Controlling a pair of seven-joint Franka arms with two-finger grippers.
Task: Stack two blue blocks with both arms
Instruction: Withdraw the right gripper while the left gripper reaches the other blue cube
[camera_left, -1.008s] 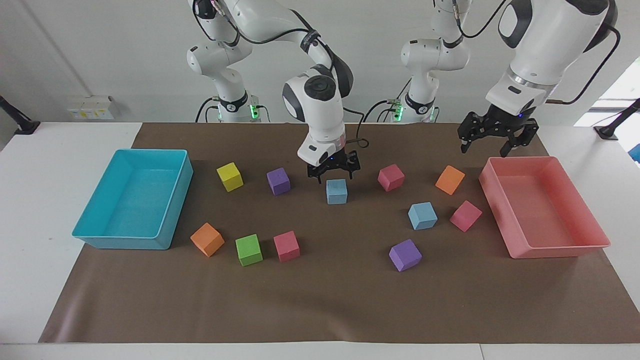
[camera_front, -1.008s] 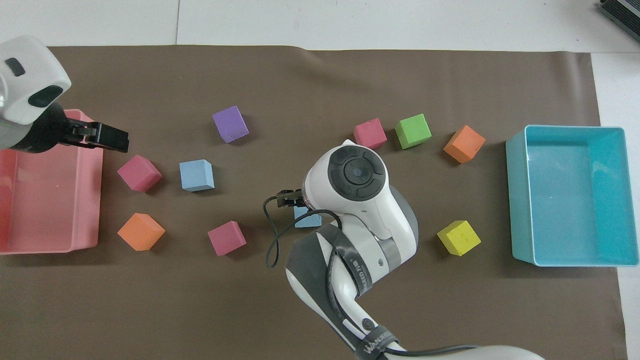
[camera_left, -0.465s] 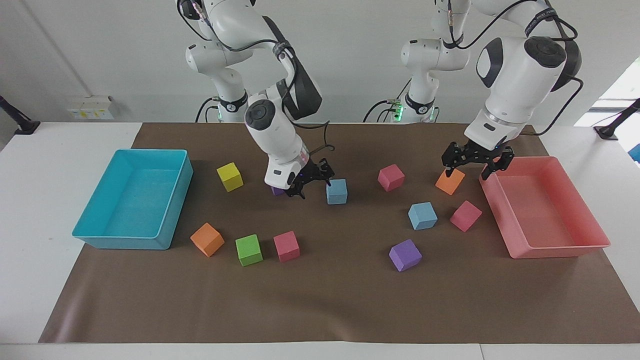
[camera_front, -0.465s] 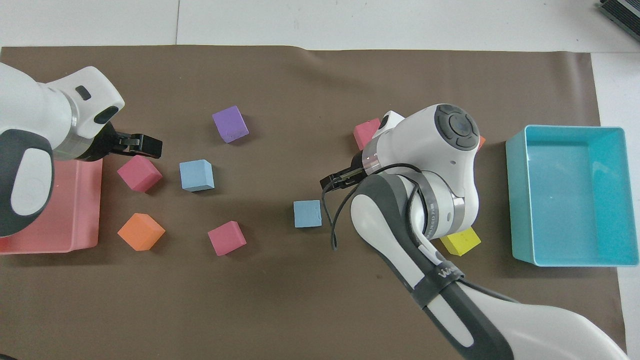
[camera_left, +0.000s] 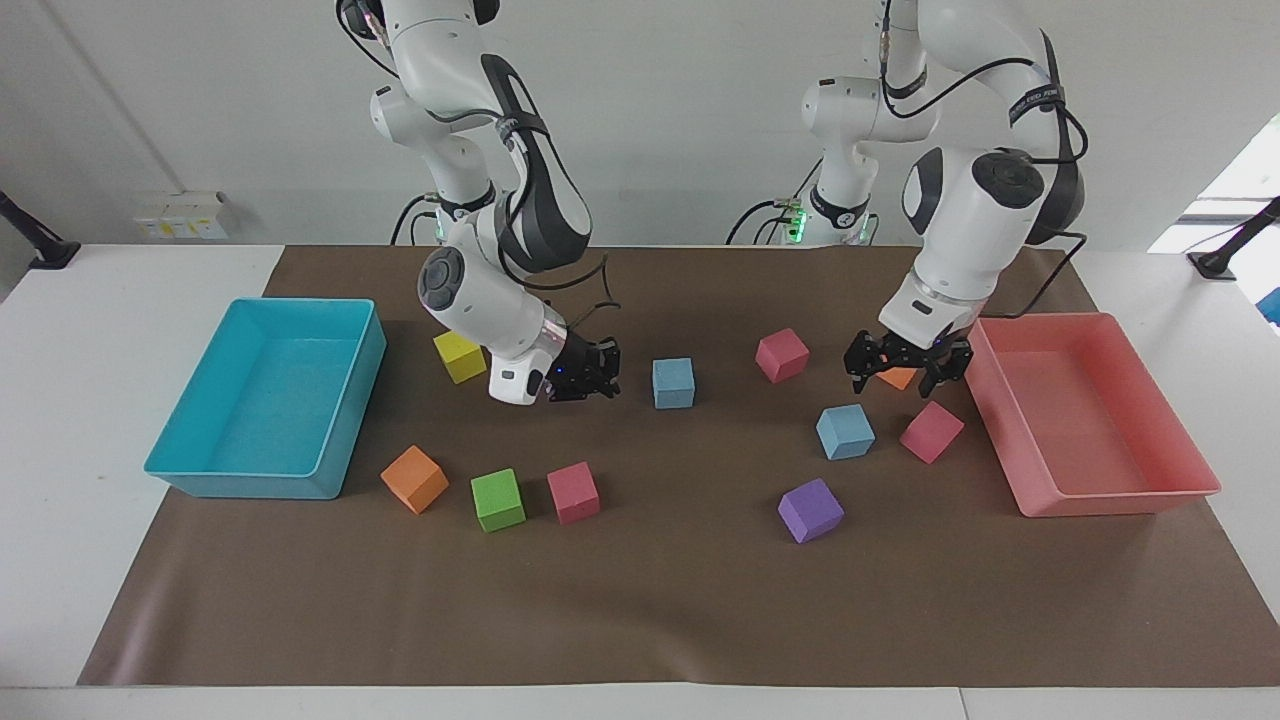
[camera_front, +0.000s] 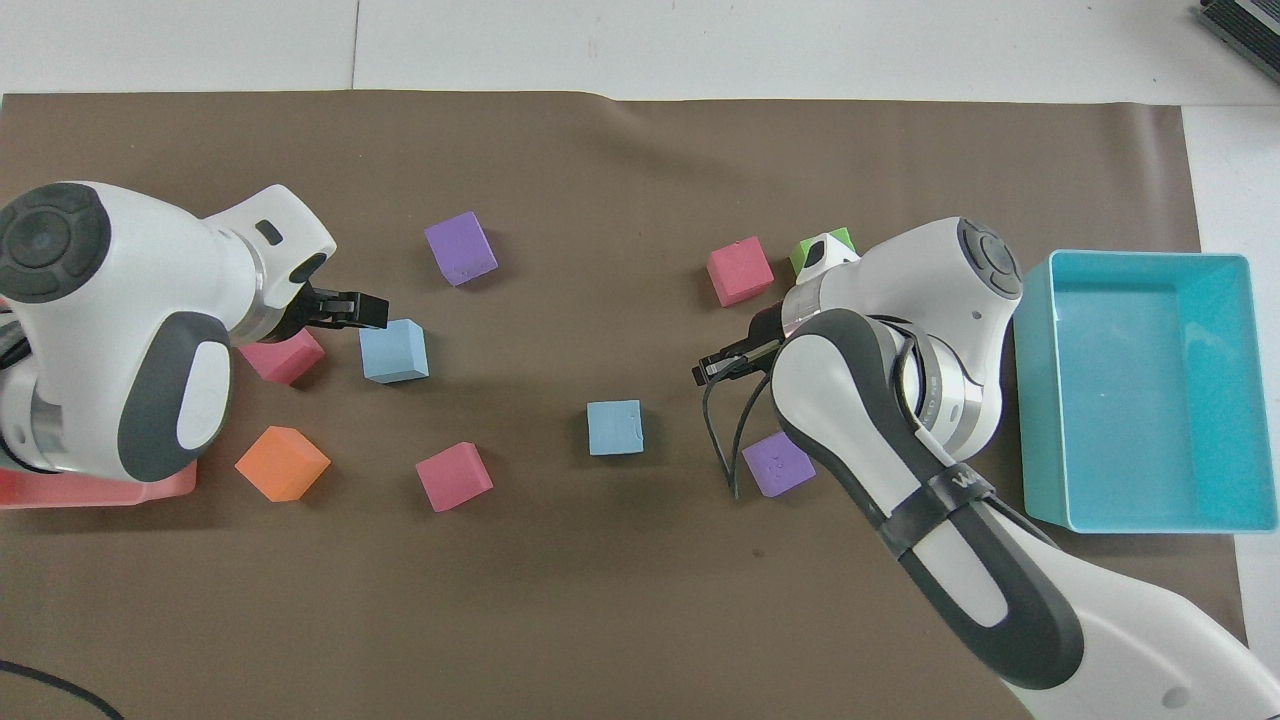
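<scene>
**Two light-blue cubes lie apart on the brown mat, both grippers empty**

The first small matte light-blue foam cube (camera_left: 673, 383) sits near the middle of the brown paper mat (camera_left: 640, 620) that covers the white desk (camera_left: 90, 300). The second light-blue foam cube (camera_left: 845, 431) rests flat on the mat toward the left arm's end of the desk, farther from the robots than the first and well apart from it. Neither cube is stacked or gripped.

The right arm's black two-finger gripper (camera_left: 590, 380) hangs low over the mat beside the first blue cube, toward the right arm's end; its fingers are closed together with nothing between them, and a clear gap separates them from the cube. A small purple foam cube (camera_front: 778, 465) lies beneath that arm.

The left arm's black two-finger gripper (camera_left: 908, 368) hovers above the second blue cube and a magenta-pink foam cube (camera_left: 931, 431) beside it, with its fingers spread wide and holding nothing. An orange foam cube (camera_front: 282, 463) lies partly hidden by that gripper in the facing view.

A shallow pink plastic tray (camera_left: 1180, 470) stands at the left arm's end of the mat, and a deep cyan plastic tray (camera_left: 200, 475) at the right arm's end.
</scene>
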